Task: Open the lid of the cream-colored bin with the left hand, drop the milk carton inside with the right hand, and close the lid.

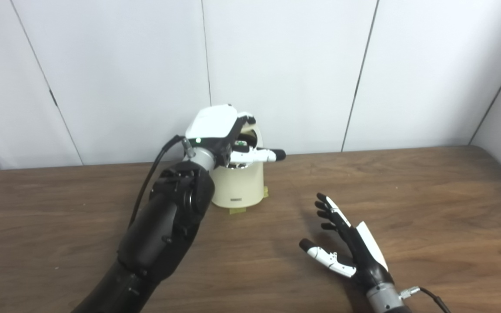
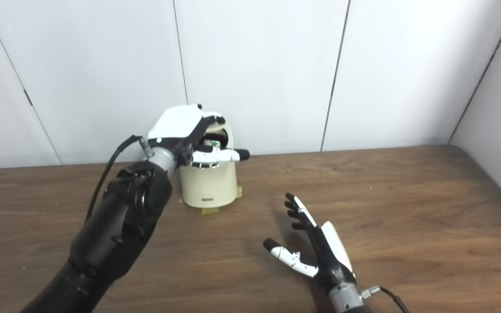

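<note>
The cream-colored round plastic bin (image 1: 238, 184) stands near the far edge of the brown wooden desk (image 1: 407, 195), left of its middle, on bits of yellowish tape. Its lid (image 1: 250, 132) is tilted up and back toward the white wall, and something with green print shows inside the opening. My left hand (image 1: 218, 130) sits over the bin's top, fingers curled on the raised lid, thumb pointing right across the rim. My right hand (image 1: 348, 243) rests toward the desk's near edge, fingers spread, holding nothing.
</note>
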You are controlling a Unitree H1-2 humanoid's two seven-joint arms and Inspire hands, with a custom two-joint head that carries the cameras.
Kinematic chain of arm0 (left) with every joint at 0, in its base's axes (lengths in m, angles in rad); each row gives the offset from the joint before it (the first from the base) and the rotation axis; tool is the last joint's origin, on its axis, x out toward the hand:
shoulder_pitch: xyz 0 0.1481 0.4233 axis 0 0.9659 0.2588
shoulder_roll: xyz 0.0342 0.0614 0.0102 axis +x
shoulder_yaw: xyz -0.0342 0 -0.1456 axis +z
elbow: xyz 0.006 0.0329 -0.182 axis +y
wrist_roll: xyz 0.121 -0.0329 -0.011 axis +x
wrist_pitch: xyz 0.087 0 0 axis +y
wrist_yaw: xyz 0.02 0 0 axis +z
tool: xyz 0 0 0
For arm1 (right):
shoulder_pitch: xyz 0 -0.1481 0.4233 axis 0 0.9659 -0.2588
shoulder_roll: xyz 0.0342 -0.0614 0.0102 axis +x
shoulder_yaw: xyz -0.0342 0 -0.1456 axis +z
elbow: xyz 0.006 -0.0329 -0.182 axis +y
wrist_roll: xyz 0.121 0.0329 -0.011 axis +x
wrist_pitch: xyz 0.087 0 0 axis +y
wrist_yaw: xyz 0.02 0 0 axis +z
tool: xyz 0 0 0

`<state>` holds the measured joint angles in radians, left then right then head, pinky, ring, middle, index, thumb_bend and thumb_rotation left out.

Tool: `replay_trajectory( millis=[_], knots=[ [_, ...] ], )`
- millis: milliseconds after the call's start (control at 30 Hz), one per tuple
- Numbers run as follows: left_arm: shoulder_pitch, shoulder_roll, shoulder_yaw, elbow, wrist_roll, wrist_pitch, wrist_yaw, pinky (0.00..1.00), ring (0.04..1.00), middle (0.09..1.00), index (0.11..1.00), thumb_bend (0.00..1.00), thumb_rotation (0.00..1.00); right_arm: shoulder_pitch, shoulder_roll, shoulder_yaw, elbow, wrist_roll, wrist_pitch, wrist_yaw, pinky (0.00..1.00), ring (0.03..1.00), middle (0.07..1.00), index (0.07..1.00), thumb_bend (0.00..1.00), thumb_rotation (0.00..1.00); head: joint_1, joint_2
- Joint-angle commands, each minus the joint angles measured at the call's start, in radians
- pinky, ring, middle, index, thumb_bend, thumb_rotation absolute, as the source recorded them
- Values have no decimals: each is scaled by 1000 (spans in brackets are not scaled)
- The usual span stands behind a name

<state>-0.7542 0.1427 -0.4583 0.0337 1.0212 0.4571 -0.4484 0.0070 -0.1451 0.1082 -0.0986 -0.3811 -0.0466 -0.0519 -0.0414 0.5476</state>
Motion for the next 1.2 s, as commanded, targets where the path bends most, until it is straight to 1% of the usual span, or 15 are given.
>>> replay_trajectory(
  millis=[0, 133, 333, 400, 500, 633, 733, 967, 1067, 1167],
  knots=[
    [-43, 3, 9, -38, 33, 9, -19, 1000, 995, 867, 837, 961, 923, -3, 0, -4, 15, 1, -19, -7, 787, 871, 901, 935, 477, 604, -1, 1],
    [-36, -2, 20, -45, 53, 11, -47, 1000, 999, 874, 849, 966, 937, -4, -1, -5, 15, 6, -20, -6, 792, 873, 902, 934, 481, 602, 0, 5],
    [-7, -7, 33, -62, 71, 11, -80, 1000, 1000, 890, 867, 957, 954, -1, -4, -6, -1, 8, -3, 3, 807, 883, 911, 938, 488, 613, -5, 13],
    [7, -11, 37, -67, 71, 11, -79, 1000, 1000, 888, 866, 954, 953, 1, -7, -6, -11, 3, 3, 6, 809, 887, 918, 942, 476, 615, -5, 16],
    [30, -14, 44, -62, 58, 10, -59, 1000, 1000, 881, 860, 956, 954, 5, -8, -7, -29, -2, 21, 14, 821, 895, 925, 945, 458, 601, -8, 19],
    [59, -15, 48, -60, 52, 9, -48, 1000, 1000, 876, 854, 979, 973, 11, -8, -11, -49, 8, 46, 25, 821, 899, 931, 949, 455, 593, -10, 27],
    [75, -15, 49, -59, 46, 8, -40, 1000, 1000, 872, 847, 973, 971, 15, -9, -13, -57, 7, 56, 28, 826, 903, 933, 950, 458, 594, -8, 29],
    [101, 4, 44, -57, 50, 3, -37, 1000, 992, 867, 847, 946, 969, 20, -7, -12, -77, 6, 80, 34, 814, 897, 931, 953, 478, 639, -8, 35],
    [100, 28, 37, -69, 65, -9, -38, 1000, 992, 867, 852, 943, 973, 22, -5, -8, -85, -4, 83, 30, 807, 891, 928, 949, 491, 647, -7, 37],
    [94, 64, 7, -67, 116, -35, -27, 1000, 989, 858, 838, 966, 985, 22, -1, -7, -94, -8, 95, 31, 814, 897, 931, 946, 506, 663, -7, 37]
  ],
)
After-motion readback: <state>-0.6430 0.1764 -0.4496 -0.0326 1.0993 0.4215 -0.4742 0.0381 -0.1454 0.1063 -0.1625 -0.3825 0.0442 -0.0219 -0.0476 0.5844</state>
